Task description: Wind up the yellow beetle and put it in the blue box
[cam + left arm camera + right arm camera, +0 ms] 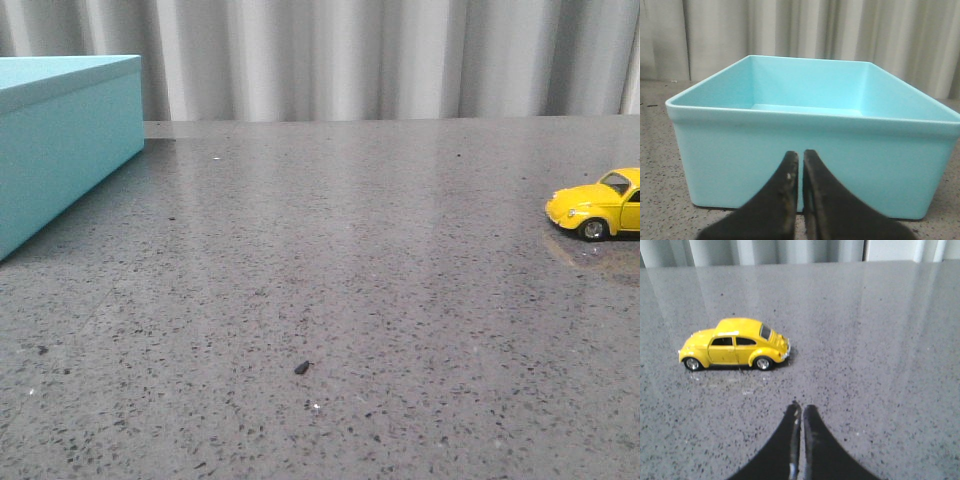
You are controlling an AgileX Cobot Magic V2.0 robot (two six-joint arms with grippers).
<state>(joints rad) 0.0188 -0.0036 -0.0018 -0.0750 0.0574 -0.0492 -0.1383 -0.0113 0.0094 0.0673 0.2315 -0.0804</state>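
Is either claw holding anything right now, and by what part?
Nothing. Both the left gripper and right gripper are shut and empty; the yellow beetle sits untouched.

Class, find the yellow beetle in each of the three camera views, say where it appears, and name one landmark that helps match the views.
Front view: yellow beetle at the far right edge, cut off by the frame.
Left wrist view: not in it; only the blue box shows.
Right wrist view: beetle on the table beyond the right gripper.
Shared landmark: the speckled grey table.
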